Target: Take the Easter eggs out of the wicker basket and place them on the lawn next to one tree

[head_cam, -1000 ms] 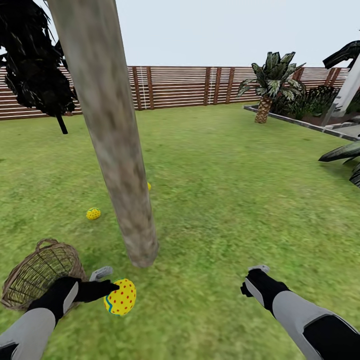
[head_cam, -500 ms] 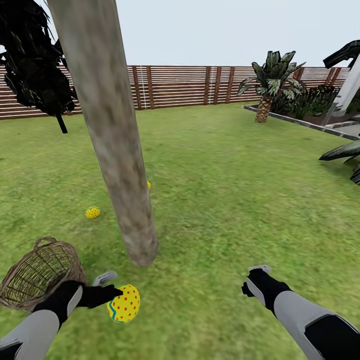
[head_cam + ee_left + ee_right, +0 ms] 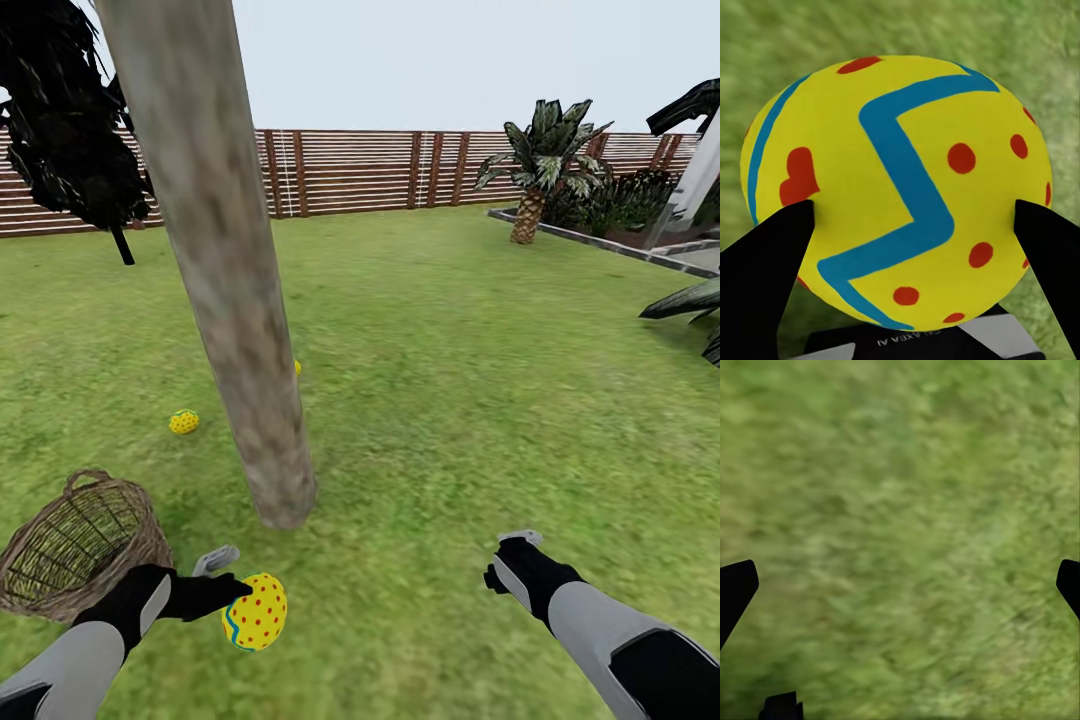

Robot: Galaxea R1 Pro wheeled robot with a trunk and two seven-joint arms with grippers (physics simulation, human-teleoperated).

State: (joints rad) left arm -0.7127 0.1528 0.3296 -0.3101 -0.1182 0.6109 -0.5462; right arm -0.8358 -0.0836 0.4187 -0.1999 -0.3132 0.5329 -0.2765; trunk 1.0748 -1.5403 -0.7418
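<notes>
Slatted brown fence (image 3: 400, 170), palm (image 3: 540, 165) by a raised bed, pale overcast sky.

The lawn (image 3: 450, 400) carries the tree (image 3: 270, 480), the tilted wicker basket (image 3: 80, 545) and two Easter eggs (image 3: 183, 422) beside the trunk.
</notes>
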